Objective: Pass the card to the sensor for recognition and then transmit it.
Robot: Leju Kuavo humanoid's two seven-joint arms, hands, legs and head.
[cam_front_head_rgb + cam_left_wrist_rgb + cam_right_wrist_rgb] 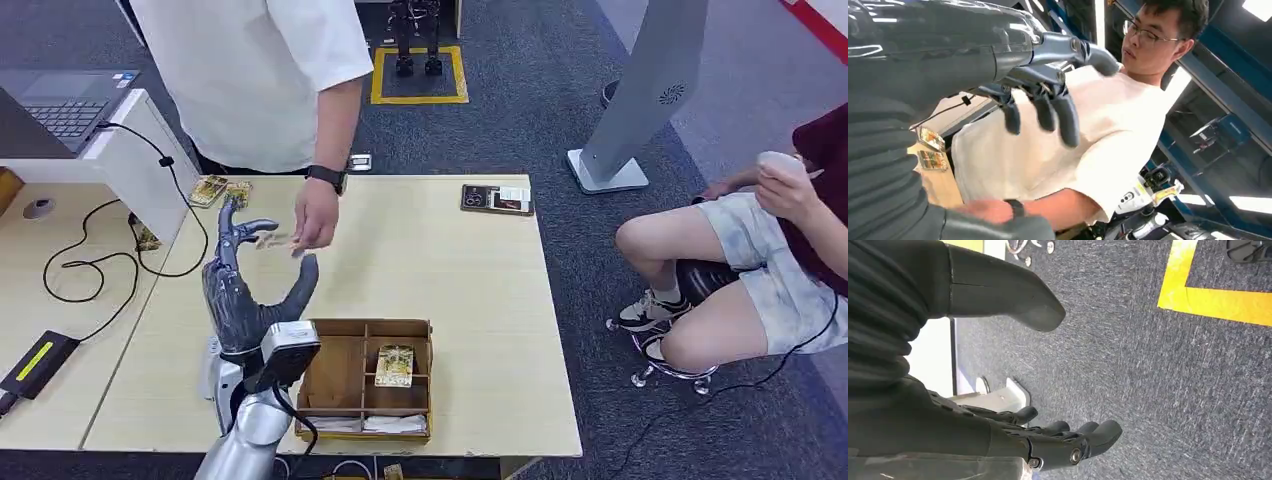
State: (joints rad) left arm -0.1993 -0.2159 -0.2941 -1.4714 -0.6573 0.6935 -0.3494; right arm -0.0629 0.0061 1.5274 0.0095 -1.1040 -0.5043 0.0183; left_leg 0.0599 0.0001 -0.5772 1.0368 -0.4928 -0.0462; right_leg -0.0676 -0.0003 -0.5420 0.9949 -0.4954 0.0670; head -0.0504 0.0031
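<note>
My left hand (pixel 243 292) is raised above the left part of the wooden table (pixel 470 290), fingers spread and pointing away from me, palm empty. Just beyond its fingertips a standing person's hand (pixel 316 216) pinches a small tan card (pixel 271 241); I cannot tell whether my fingertips still touch it. In the left wrist view my left hand (pixel 1038 95) holds nothing, and the person's blurred hand (pixel 987 210) is below it. A dark flat device (pixel 497 199), maybe the sensor, lies at the table's far edge. My right hand (pixel 998 437) hangs over grey carpet, holding nothing.
A wooden compartment box (pixel 330 372) stands at the table's near edge with one card (pixel 394 365) inside. Two more cards (pixel 222 190) lie at the far left corner. A white stand (pixel 140 165) with cables is to the left. A seated person (pixel 760 250) is on the right.
</note>
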